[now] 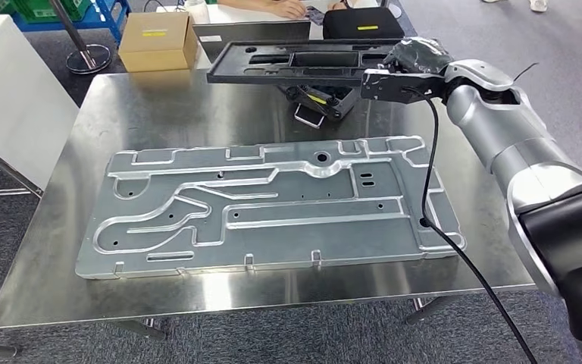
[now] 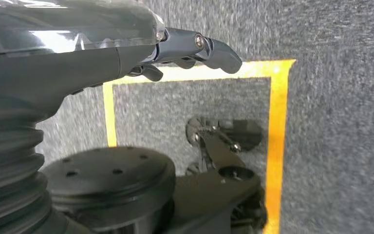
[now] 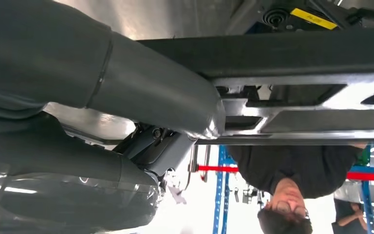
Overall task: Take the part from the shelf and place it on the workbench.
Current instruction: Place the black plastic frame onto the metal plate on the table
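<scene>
A long black plastic part (image 1: 295, 61) with cut-outs hangs level above the far side of the steel workbench (image 1: 38, 280). My right hand (image 1: 413, 64) grips its right end, with the arm reaching in from the right. In the right wrist view the thick thumb (image 3: 160, 92) presses against the edge of the black part (image 3: 297, 53). My left hand (image 2: 190, 46) hangs over the grey carpet, fingers loosely stretched out and holding nothing.
A large silver machined plate (image 1: 273, 205) covers the middle of the bench. A black remote controller (image 1: 320, 100) lies beneath the held part. A cardboard box (image 1: 158, 42) and a black case (image 1: 362, 23) stand behind. A person (image 3: 287, 180) sits beyond. A black cable (image 1: 432, 189) droops across the plate.
</scene>
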### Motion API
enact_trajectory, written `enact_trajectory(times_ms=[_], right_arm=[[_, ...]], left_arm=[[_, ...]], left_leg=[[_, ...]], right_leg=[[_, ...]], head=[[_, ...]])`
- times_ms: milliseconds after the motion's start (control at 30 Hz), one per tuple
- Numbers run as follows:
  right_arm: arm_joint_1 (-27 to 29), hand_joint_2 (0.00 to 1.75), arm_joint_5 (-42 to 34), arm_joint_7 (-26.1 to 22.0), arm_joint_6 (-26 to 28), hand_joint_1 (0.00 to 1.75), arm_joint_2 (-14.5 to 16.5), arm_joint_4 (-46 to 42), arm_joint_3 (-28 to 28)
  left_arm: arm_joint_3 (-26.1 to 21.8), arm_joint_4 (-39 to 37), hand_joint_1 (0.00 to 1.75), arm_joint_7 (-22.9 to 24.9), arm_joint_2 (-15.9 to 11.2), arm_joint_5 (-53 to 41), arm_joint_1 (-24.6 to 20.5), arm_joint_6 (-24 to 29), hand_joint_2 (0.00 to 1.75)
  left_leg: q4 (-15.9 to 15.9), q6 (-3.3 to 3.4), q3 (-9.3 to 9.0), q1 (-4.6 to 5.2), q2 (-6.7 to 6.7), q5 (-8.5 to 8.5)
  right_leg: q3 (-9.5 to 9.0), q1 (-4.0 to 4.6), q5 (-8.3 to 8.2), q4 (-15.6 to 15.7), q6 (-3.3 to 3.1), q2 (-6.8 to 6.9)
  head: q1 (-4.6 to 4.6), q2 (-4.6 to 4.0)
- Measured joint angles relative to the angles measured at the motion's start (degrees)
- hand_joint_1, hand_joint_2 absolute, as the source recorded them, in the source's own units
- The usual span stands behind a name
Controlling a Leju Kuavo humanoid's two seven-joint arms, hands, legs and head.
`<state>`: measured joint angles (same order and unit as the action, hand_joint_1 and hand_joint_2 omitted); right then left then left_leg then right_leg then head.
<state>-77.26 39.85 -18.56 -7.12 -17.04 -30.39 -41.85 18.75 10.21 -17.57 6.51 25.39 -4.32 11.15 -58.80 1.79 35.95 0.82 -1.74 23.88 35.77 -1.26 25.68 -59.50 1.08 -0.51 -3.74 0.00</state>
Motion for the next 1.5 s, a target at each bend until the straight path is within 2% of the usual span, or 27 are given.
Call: enact_trajectory(times_ms=[133,267,400,467,600,733,1067,1233,1500], right_arm=[[2.3,0.00,-3.4,0.2,3.0,1.64,-0.1,-0.3,-0.5],[10.0,0.00,-2.5,2.2,8.5,1.64,1.5,-2.7,-2.2],[19.8,0.00,-1.5,3.7,14.9,1.64,7.9,-2.3,-4.8],[22.9,0.00,-1.9,4.0,16.7,1.64,11.5,-1.2,-5.6],[24.7,0.00,-2.8,4.1,17.7,1.64,17.5,1.0,-6.2],[24.8,0.00,-3.1,4.5,17.4,1.64,20.2,2.3,-6.3],[25.9,0.00,-1.6,5.6,19.0,1.64,20.3,2.9,-6.3],[25.6,0.00,1.1,7.8,20.1,1.64,19.6,2.4,-6.3],[23.9,0.00,5.5,9.4,15.8,1.64,14.0,-1.6,-5.9]], left_arm=[[-1.9,0.0,0.00,-0.3,0.0,1.6,0.0,-0.2,1.75],[-2.4,0.0,0.00,0.4,0.1,0.8,-0.1,0.9,1.75],[-2.4,0.0,0.00,0.6,0.7,-0.4,-0.7,1.4,1.75],[-2.4,0.0,0.00,0.6,1.0,-0.6,-1.0,1.5,1.75],[-2.4,0.0,0.00,0.5,1.3,-0.3,-1.2,1.8,1.75],[-2.4,0.0,0.00,-0.1,1.3,-0.1,-1.2,1.5,1.75],[-2.4,0.0,0.00,1.3,1.3,-0.2,-1.1,1.8,1.75],[-2.5,0.0,0.00,1.0,1.3,0.4,-1.0,1.9,1.75],[-3.1,0.0,0.00,0.1,1.3,1.0,-0.6,1.7,1.75]], left_leg=[[0.4,-0.47,-0.53,0.04,0.29,0.33],[0.6,-1.00,-1.33,-0.02,0.48,0.72],[0.6,-1.14,-1.71,-0.05,0.76,0.86],[0.6,-1.15,-1.71,-0.05,0.78,0.85],[0.6,-1.17,-1.73,-0.08,0.83,0.84],[0.6,-1.17,-1.75,-0.10,0.83,0.85],[0.6,-1.13,-1.92,-0.08,0.81,0.86],[0.5,-1.08,-1.93,-0.05,0.81,0.83],[0.5,-0.91,-1.81,0.04,0.61,0.72]], right_leg=[[-0.33,0.14,0.29,0.0,-0.43,-0.23],[-1.08,0.30,0.59,0.0,-0.73,-0.44],[-1.35,0.34,0.65,0.0,-0.81,-0.74],[-1.32,0.34,0.65,0.0,-0.81,-0.74],[-1.34,0.35,0.69,0.0,-0.84,-0.72],[-1.41,0.35,0.71,0.0,-0.84,-0.70],[-1.82,0.35,0.61,0.4,-0.68,-0.66],[-1.87,0.34,0.53,0.5,-0.54,-0.65],[-1.91,0.26,0.41,0.6,-0.36,-0.45]], head=[[0.01,0.00],[0.01,0.00],[0.01,0.00],[0.01,0.00],[0.01,0.00],[0.01,0.00],[0.01,0.00],[0.01,0.00],[0.01,0.00]])
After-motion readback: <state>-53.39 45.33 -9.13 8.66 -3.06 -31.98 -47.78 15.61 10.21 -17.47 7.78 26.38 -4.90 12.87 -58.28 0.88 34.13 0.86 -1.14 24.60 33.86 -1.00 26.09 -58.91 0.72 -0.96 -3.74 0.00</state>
